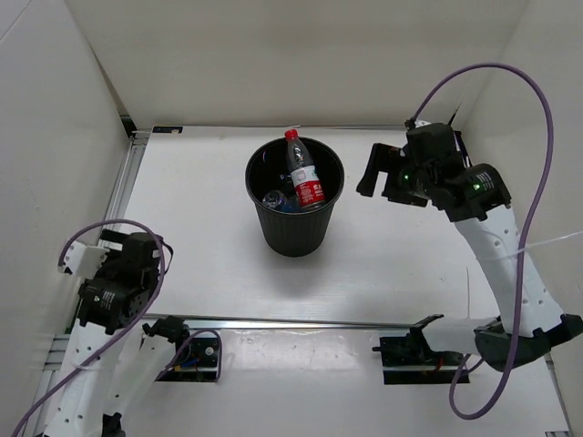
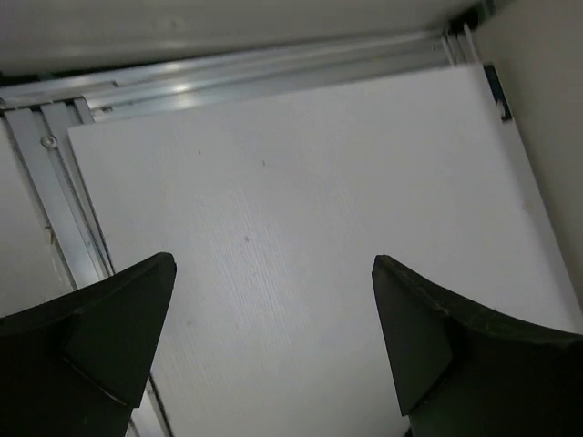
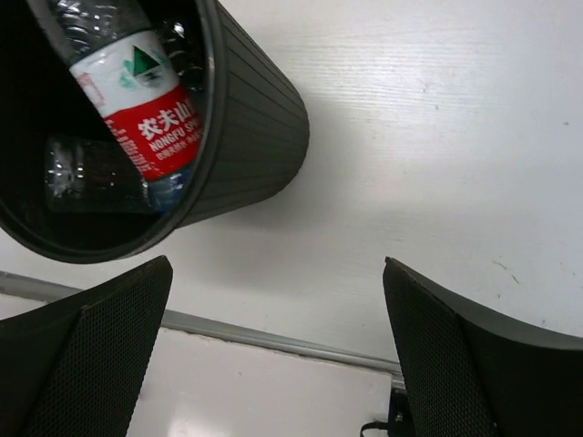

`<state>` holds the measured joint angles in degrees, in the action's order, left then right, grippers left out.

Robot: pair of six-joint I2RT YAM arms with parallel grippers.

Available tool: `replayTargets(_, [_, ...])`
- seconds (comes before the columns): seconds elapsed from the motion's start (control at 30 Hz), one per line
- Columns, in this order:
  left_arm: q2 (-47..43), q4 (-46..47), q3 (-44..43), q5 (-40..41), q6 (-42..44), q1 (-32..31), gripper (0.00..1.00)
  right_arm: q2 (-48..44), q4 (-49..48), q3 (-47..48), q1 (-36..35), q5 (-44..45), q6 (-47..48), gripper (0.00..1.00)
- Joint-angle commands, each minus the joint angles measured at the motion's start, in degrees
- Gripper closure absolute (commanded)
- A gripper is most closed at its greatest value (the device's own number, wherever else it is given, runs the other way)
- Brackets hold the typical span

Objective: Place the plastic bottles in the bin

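the bin (image 1: 293, 238) stands upright on the white counter (image 1: 200, 209). inside the bin a red-labelled bottle (image 1: 305, 177) leans against the far-right side of the rim, and its red cap comes up above the rim. lower in the bin, to the left of this bottle, a clear bottle (image 1: 272, 198) lies on its side, and a bit of blue shows just beside it. no bottle is seen on the counter around the bin.

the right fingers (image 3: 137, 309) are to the right of the bin, near it but not touching. they are spread wide and hold nothing, and between them only the counter shows.

the left fingers (image 2: 137, 300) are well apart from the bin, at its near-left side. they are also wide and hold nothing, over the counter beside a metal rail (image 2: 55, 182).
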<state>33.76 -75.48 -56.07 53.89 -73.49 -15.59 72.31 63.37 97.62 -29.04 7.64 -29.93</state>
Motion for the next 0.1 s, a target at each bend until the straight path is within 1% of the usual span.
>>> replayTargets(0.0, [-0.8, -5.7, 2.6, 16.3, -6.9, 0.0, 0.0, -1.8, 0.8, -1.2, 2.3, -3.2, 1.4, 0.0])
replayTargets(0.03, [-0.8, -5.7, 3.7, 19.0, -7.5, 0.0, 0.0, -1.8, 1.7, -1.2, 3.0, -2.5, 1.4, 0.0])
replayTargets(0.07, [-0.8, -5.7, 6.6, 21.7, -8.3, 0.0, 0.0, -2.4, 1.7, -1.2, 3.0, -0.5, 1.4, 0.0])
